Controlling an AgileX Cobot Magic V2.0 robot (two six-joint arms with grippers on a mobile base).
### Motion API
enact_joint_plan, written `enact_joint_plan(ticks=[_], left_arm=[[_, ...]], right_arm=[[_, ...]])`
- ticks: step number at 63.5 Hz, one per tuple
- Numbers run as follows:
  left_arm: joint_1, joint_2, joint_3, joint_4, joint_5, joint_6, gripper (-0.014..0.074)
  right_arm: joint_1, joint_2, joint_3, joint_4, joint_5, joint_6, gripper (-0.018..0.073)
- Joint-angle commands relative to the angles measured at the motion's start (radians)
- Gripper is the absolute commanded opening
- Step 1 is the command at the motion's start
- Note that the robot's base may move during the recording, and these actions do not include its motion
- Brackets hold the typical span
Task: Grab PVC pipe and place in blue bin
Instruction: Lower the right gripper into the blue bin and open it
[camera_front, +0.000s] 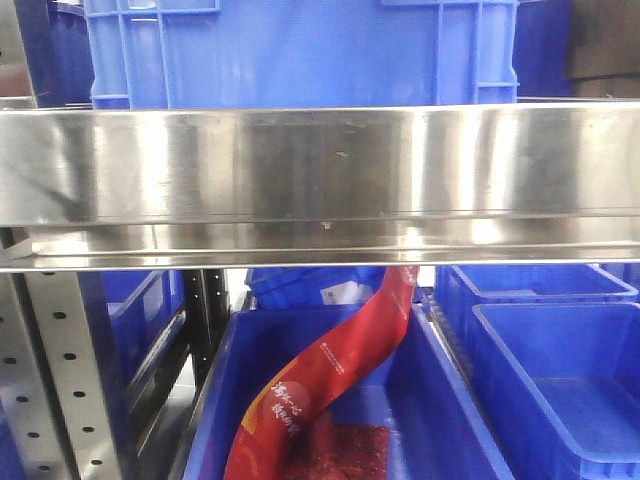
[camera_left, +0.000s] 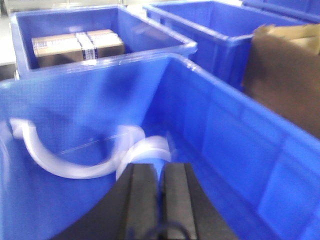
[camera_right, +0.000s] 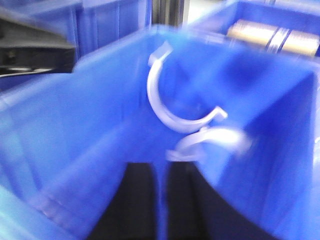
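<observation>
The left gripper (camera_left: 161, 172), two black fingers almost together with only a thin slit between, holds nothing above a deep blue plastic bin (camera_left: 235, 125). The right gripper (camera_right: 161, 172) looks the same, though blurred. Two curved white PVC pipe pieces (camera_left: 65, 160) lie on the bin floor, just ahead of both grippers' fingertips.

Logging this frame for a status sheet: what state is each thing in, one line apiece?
left gripper: shut, holding nothing, over the bin
right gripper: shut, holding nothing
white curved clips: two, loose on the bin floor, ungripped
blue bin: open-topped, holding the clips
cardboard box: taped shut, in the next bin
red bag: draped into a lower bin
</observation>
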Motion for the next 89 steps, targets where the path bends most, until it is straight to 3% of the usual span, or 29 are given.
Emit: enact_joint_plan(ticks=[1,14,21,30,38,54,89], left_arm=[[-0.003,-0.012,-0.009,-0.002,0.032,-0.007,-0.0111],[-0.003,-0.115,-0.002,-0.004,0.07,-0.007,-0.0111],[-0.003,-0.219,0.071,-0.011,0.029,-0.007,-0.0111],[-0.003,-0.371,0.328,-0.049,-0.19,-0.007,-0.0111],[-0.003,-0.498,0.564,-0.063,-0.351,-0.007,-0.0111],[-0.003,-0.698,0.882,-0.063,-0.456,-0.007,-0.0111],[-0.003,-0.774,0.911,-0.063,-0.471,-0.007,-0.0111]], right_arm=[[0.003,-0.009,-0.007,-0.001,-0.001,-0.007,-0.0168],[0.003,-0.105,-0.002,0.053,0.066,0.044,-0.0168],[0.003,-0.196,0.066,0.049,-0.029,0.044,-0.0168],[0.003,-0.325,0.299,0.03,-0.271,0.044,-0.0168],[0.003,-0.427,0.486,0.03,-0.364,0.044,-0.0168],[0.003,-0.611,0.743,0.03,-0.45,0.044,-0.0168],[0.003,-0.666,0.758,0.03,-0.458,0.044,-0.0168]])
